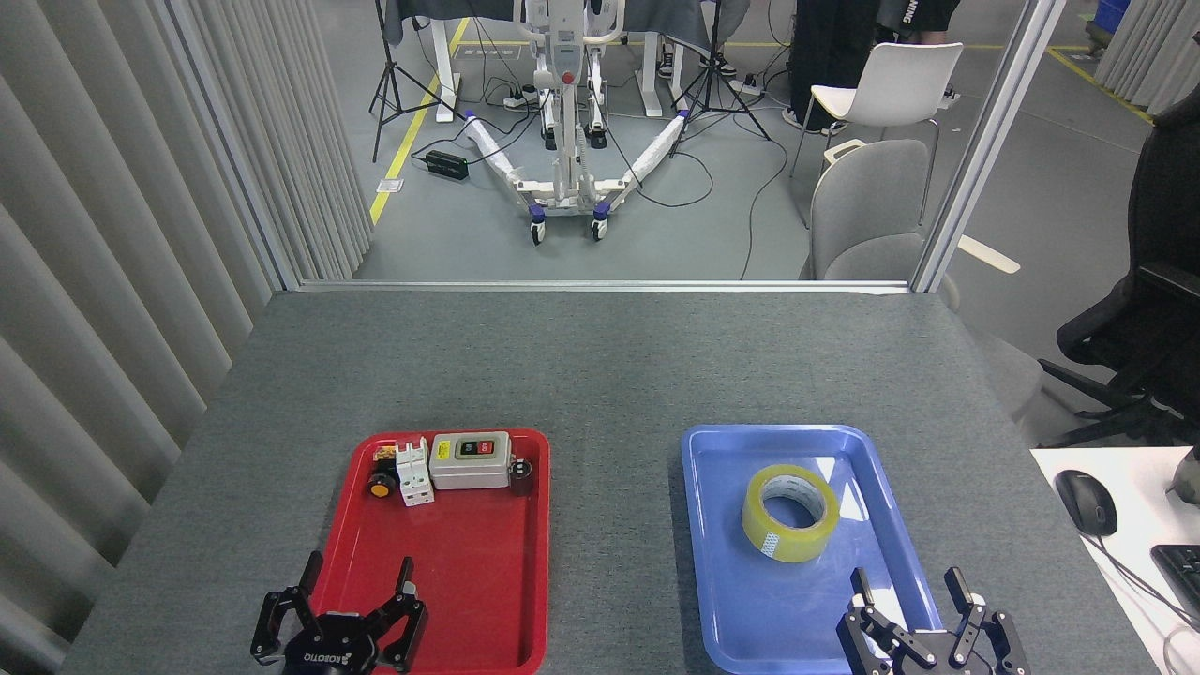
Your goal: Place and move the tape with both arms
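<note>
At the near left edge of the grey counter point(600, 375), the left claw point(354, 581) is seen with its fingers spread apart and empty, over the near left corner of a red tray point(469, 591) in whose far end a switch box point(469, 460) and small electrical parts are gathered. To the right, well apart, a blue tray point(722, 562) is seen, with the tape point(789, 513) resting in its middle, lying flat. The right claw point(907, 591) is held spread and empty over that tray's near right corner, near the tape but not touching it.

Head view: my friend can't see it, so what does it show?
A yellow tape roll lies in a blue tray on a grey table. A red tray holds switch parts. Two open grippers, left and right, hover at the trays' near ends.
</note>
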You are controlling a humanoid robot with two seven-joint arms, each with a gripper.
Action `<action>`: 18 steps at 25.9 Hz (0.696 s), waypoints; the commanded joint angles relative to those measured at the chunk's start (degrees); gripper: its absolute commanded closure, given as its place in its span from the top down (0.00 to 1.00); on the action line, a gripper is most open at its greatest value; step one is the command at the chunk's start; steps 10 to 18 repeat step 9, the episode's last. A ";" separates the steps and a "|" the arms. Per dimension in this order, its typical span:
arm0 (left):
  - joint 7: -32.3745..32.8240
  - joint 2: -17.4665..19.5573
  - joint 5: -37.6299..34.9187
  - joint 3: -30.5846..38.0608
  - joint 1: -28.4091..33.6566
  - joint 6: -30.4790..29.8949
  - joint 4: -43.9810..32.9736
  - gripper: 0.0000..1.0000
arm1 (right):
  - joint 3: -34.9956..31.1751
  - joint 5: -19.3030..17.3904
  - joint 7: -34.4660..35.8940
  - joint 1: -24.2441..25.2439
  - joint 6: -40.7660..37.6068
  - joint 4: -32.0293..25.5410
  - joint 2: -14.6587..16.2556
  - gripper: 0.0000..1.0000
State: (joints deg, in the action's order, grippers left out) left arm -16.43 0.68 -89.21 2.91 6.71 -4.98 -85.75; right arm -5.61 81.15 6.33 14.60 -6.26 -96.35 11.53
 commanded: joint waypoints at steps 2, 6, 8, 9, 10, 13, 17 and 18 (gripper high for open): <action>-0.01 0.46 0.00 0.52 -0.03 -0.03 0.32 1.00 | 0.08 -0.03 -0.01 -0.01 -0.07 -0.07 -0.02 1.00; -0.01 0.46 0.08 0.61 -0.03 0.06 0.67 1.00 | 0.08 -0.03 -0.01 -0.01 -0.07 0.02 -0.02 1.00; -0.01 0.46 0.09 0.87 -0.12 0.06 0.67 1.00 | 0.08 -0.03 -0.09 -0.01 -0.07 0.02 -0.02 1.00; -0.01 0.46 0.09 0.87 -0.21 0.06 0.67 1.00 | 0.16 -0.03 -0.01 -0.01 -0.15 0.02 -0.02 1.00; -0.01 0.46 0.09 0.87 -0.21 0.06 0.67 1.00 | 0.16 -0.03 -0.01 -0.01 -0.15 0.02 -0.02 1.00; -0.01 0.46 0.09 0.87 -0.21 0.06 0.67 1.00 | 0.16 -0.03 -0.01 -0.01 -0.15 0.02 -0.02 1.00; -0.01 0.46 0.09 0.87 -0.21 0.06 0.67 1.00 | 0.16 -0.03 -0.01 -0.01 -0.15 0.02 -0.02 1.00; -0.01 0.46 0.09 0.87 -0.21 0.06 0.67 1.00 | 0.16 -0.03 -0.01 -0.01 -0.15 0.02 -0.02 1.00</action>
